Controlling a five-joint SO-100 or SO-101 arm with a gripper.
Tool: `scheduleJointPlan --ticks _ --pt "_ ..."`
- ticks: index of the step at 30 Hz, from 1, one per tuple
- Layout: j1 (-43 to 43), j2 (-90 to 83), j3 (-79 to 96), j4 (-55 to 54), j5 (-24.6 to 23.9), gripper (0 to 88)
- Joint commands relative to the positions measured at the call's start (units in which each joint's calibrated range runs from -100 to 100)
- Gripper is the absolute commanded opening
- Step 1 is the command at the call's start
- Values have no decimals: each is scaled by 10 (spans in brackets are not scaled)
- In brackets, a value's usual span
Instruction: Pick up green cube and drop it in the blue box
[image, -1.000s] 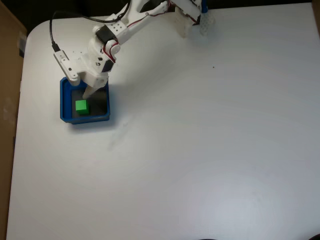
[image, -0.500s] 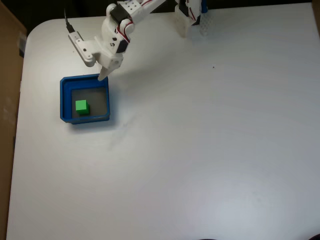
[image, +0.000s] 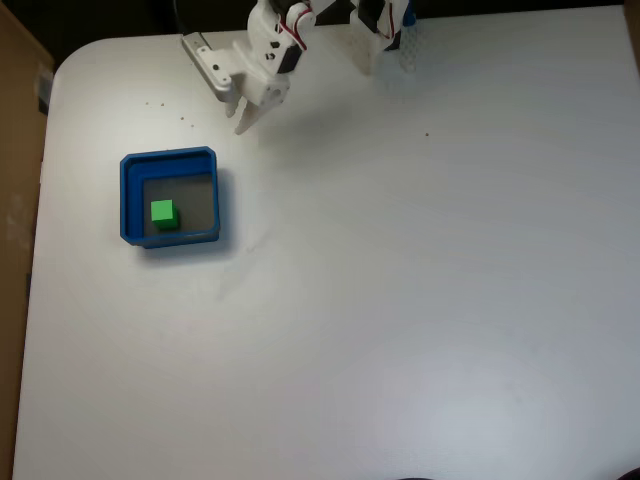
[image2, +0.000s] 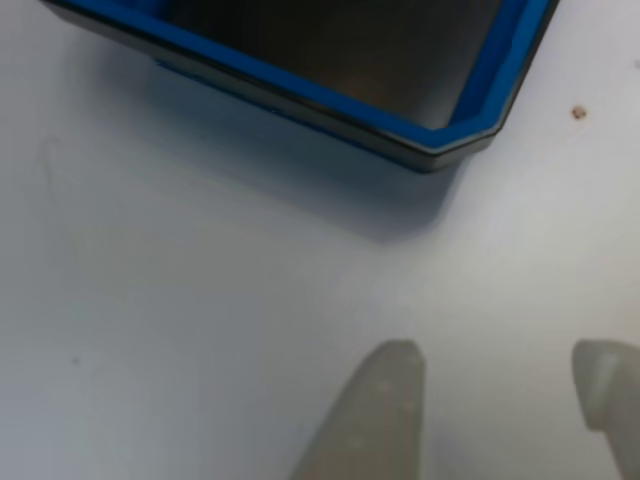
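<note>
A white table (image: 400, 300) seen from above in the fixed view. The green cube (image: 163, 213) sits on the grey floor of the blue box (image: 128, 200), near its left wall. The white gripper (image: 243, 122) hangs above the table, up and right of the box, its 2 fingers (image2: 375, 420) apart and empty. With the drop apparently done, the arm should lift clear without clipping the box.

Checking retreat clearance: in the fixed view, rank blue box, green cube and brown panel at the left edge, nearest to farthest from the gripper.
1. blue box, below-left of the open, empty gripper.
2. green cube, inside the box, left part.
3. brown panel, far left edge.
</note>
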Motion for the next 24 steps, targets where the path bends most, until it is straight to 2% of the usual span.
scheduleJointPlan --ticks 1,8,15,24 --pt "3 -91 48 -14 2 79" --pt "2 -202 153 -14 2 75" --pt "2 -329 274 -14 2 3" --pt "-2 -485 391 -14 2 4"
